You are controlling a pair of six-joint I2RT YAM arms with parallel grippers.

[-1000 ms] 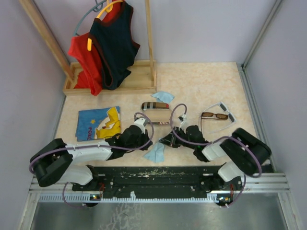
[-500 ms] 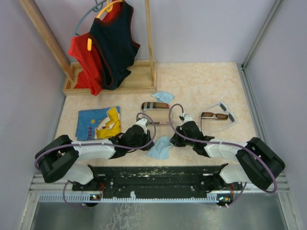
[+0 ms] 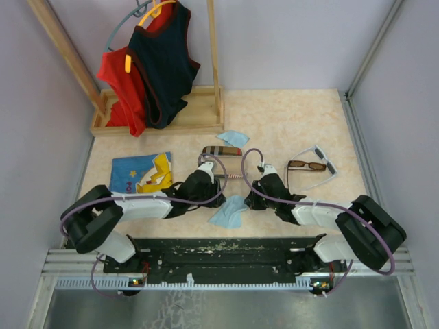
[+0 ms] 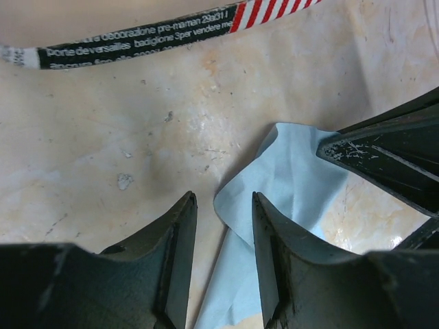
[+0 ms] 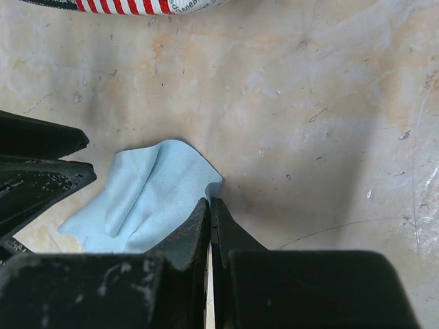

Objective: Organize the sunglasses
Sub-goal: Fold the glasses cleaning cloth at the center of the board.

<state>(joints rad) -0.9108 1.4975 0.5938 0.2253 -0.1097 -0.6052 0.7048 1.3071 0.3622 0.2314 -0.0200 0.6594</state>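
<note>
Progress slight, judging by the layout. Looks like cloth-handling ahead of any eyewear: right gripper (image 5: 210, 219) pressed together at the edge of the light-blue cloth (image 3: 230, 212), seemingly pinching it; left gripper (image 4: 219, 233) parted, astride another corner of that cloth without closing on it. Near the right edge of the counter (image 3: 288, 120), close to the right arm: brown sunglasses (image 3: 306, 165), glossy dark frame with amber lenses, lying against or across the white-grey sunglasses (image 3: 330, 167), a thin pale frame with slender arms spread open. Leaves both pairs to be folded and, probably, put into cases. Toward the middle of the counter, the plaid case (image 3: 221, 151), oblong with rounded ends; nearer the cloth, the flag-print case (image 4: 267, 12), showing red-and-white stripes and a black printed band. Soft, creased, matte fabric on the cloth; hard, mottled beige, scuffed stone look on the counter.
</note>
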